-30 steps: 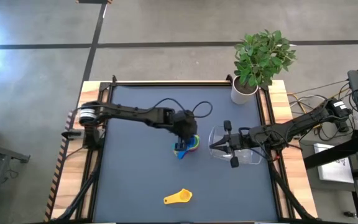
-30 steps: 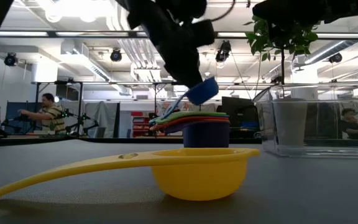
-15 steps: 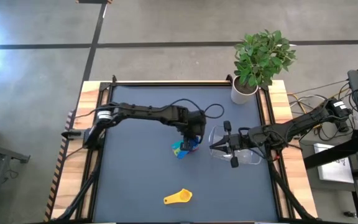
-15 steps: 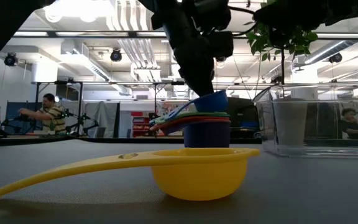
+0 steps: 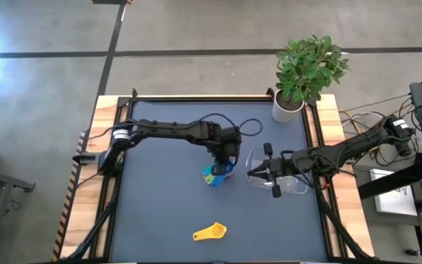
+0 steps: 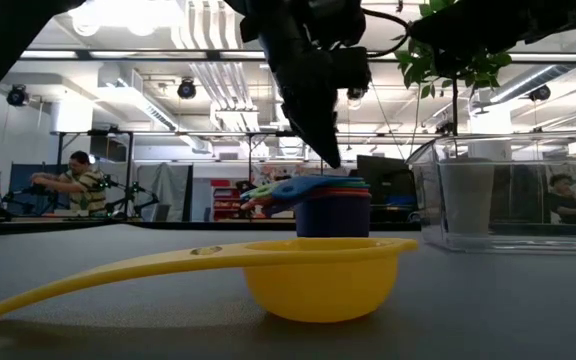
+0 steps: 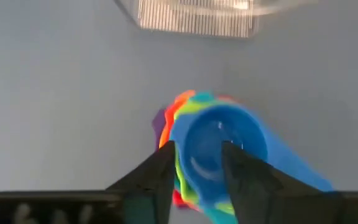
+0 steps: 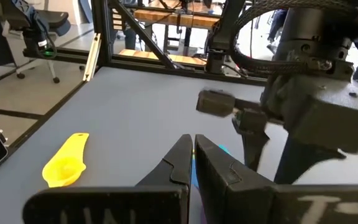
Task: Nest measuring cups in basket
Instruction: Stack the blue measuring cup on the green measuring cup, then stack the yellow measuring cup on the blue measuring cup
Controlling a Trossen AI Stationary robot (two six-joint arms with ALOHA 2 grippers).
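My arms were dark and jointed, a black cable looping off my left arm [image 5: 174, 132]; my right arm [image 5: 343, 151] carried a pale band near its base.

Six cups [image 5: 217, 173] sat nested mid-frame, the blue one [image 7: 219, 145] on top. The yellow cup [image 5: 210, 232] lay apart at lower centre. The clear basket [image 5: 288, 174] stood just right of the stack.

Evenly, brightly lit from ceiling lamps [image 6: 108, 14], glaring white in the low view; only soft shadow under the yellow measuring cup [image 6: 313, 275]; nested cups [image 7: 213, 152] blurred in the left wrist view.
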